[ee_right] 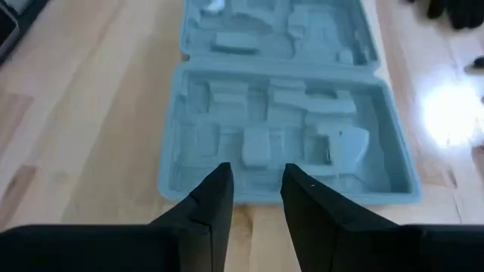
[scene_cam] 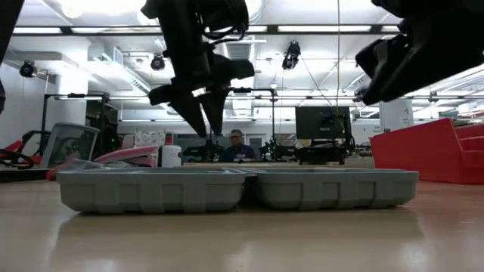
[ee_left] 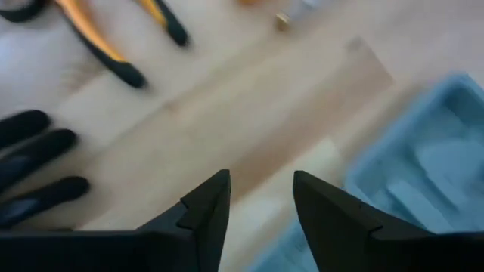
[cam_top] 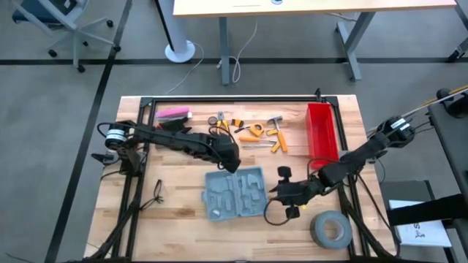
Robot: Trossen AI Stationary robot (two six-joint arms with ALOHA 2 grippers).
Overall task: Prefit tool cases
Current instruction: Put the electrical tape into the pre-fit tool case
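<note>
You have one opened tool case [cam_top: 235, 193], one red bin [cam_top: 322, 131], one grey tape roll [cam_top: 330, 229], and two robot arms.

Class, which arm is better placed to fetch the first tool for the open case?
Probably the left. Its claw hovers empty between the loose tools and the case; the right claw sits at the case's far side.

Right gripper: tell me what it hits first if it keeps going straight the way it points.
Probably the near edge of the open tool case. The right gripper, fingers open, points straight at it; how far off is unclear.
</note>
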